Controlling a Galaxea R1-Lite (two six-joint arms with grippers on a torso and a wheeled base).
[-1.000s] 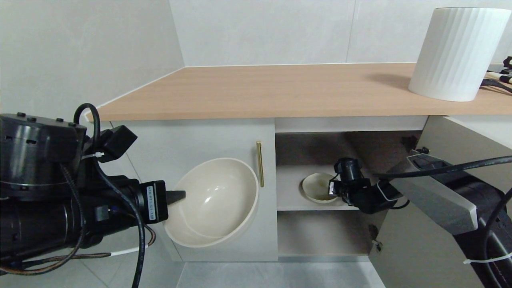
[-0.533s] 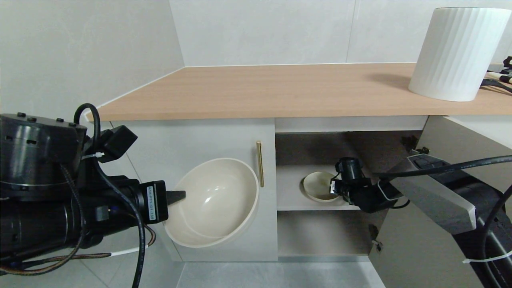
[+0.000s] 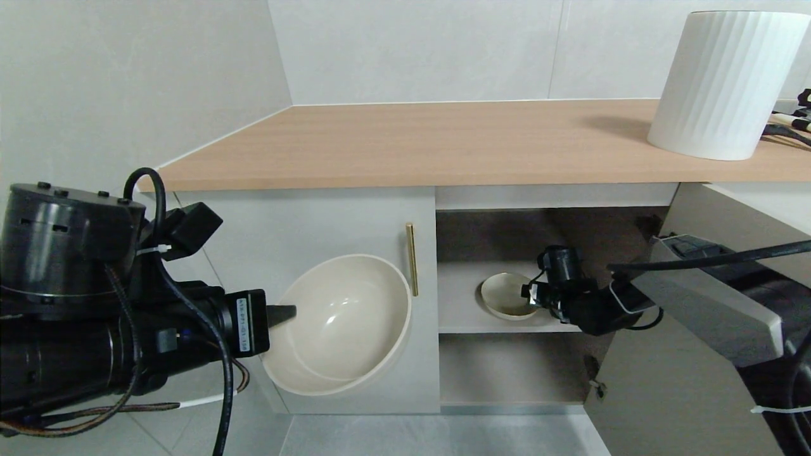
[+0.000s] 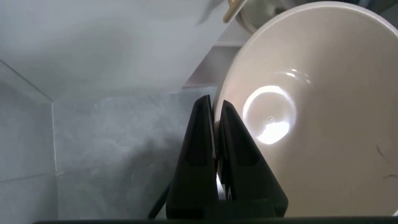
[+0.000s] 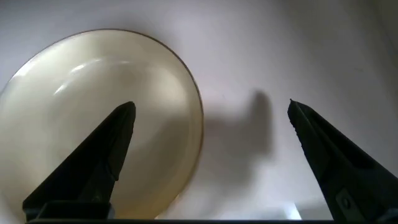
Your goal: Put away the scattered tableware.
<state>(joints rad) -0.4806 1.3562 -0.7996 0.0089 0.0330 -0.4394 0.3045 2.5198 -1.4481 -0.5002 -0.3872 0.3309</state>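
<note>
A: How far along?

B: About halfway, at a guess. Logged as put away: one small dish (image 3: 504, 294), flat on the middle shelf (image 3: 462, 307) inside the cupboard (image 3: 355, 221), on its open side. Not yet stowed: one large bowl (image 3: 345, 323), held tilted in front of the cupboard's shut door (image 3: 317, 215), beside the brass handle (image 3: 410, 259).

A: And the claws?

B: Left gripper (image 4: 214, 102) pinched narrow on the large bowl's rim, outside the cupboard. Right gripper (image 5: 209, 106) inside the cupboard just above the small dish, spread wide and gripping nothing. Contact with the dish impossible to tell.

A: What's left?

B: Probably just getting the large bowl in through the cupboard's open side, and maybe shutting up after.

A: Counts?

B: Tableware: two pieces, one large bowl and one small dish. Grippers: two. Cupboard doors: one shut, one swung open. On top of the cupboard: one white ribbed tub (image 3: 722, 82), plus dark bits at the far end, too small to name or count.
</note>
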